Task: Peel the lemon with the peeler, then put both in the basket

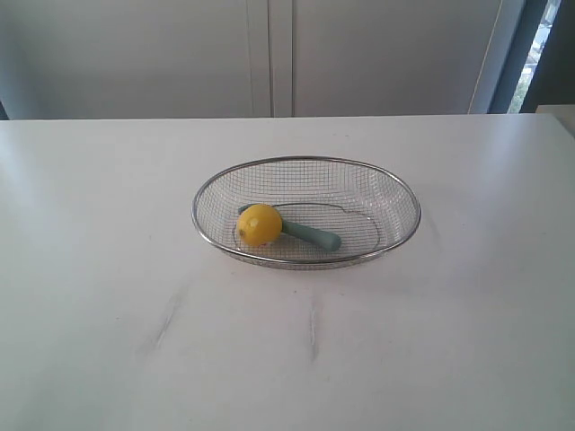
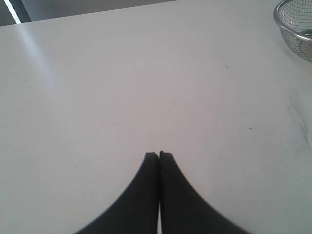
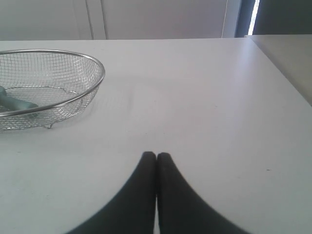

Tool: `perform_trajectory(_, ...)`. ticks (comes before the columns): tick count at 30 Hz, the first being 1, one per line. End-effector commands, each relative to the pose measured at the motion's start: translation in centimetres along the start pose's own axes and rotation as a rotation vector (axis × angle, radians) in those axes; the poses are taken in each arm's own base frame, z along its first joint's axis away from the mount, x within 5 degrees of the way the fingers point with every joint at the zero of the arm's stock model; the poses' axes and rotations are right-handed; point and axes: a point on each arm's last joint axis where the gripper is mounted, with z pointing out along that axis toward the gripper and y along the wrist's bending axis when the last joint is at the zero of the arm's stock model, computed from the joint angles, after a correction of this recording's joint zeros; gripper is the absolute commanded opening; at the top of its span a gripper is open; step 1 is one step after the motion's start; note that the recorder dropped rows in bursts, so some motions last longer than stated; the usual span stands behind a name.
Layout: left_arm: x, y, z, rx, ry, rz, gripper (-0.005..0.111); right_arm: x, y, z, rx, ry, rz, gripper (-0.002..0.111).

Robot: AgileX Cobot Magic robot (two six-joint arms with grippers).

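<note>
The silver wire-mesh basket (image 1: 395,193) stands on the white table, a little past its middle. Inside it the yellow lemon (image 1: 260,224) lies at the left end, resting on the teal peeler (image 1: 314,236), whose handle points right. Neither arm shows in the exterior view. My left gripper (image 2: 159,155) is shut with nothing in it, over bare table, with the basket's rim (image 2: 287,14) far off at the frame's corner. The right gripper (image 3: 156,156) is also shut and empty, well away from the basket (image 3: 92,61), where a bit of the peeler (image 3: 12,103) shows.
The white table (image 1: 108,296) carries faint grey scuff marks (image 1: 166,321) in front of the basket. A pale wall with cabinet panels (image 1: 278,54) runs behind the table's far edge. A second surface (image 3: 287,53) adjoins the table on the right.
</note>
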Motion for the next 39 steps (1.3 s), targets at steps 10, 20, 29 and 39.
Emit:
perform_trajectory(10, 0.08, -0.02, 0.02, 0.000, -0.003, -0.009, 0.000, 0.01, 0.00, -0.04, -0.001, -0.007, 0.002, 0.000)
perform_trajectory(20, 0.08, -0.02, 0.02, 0.000, -0.003, -0.009, 0.000, 0.01, 0.00, -0.04, -0.001, -0.007, 0.002, 0.000)
perform_trajectory(29, 0.08, -0.02, 0.02, 0.000, -0.003, -0.009, 0.000, 0.01, 0.00, -0.04, -0.001, -0.007, 0.002, 0.000)
perform_trajectory(39, 0.08, -0.02, 0.02, 0.000, -0.003, -0.009, 0.000, 0.01, 0.00, -0.04, -0.001, -0.007, 0.002, 0.000)
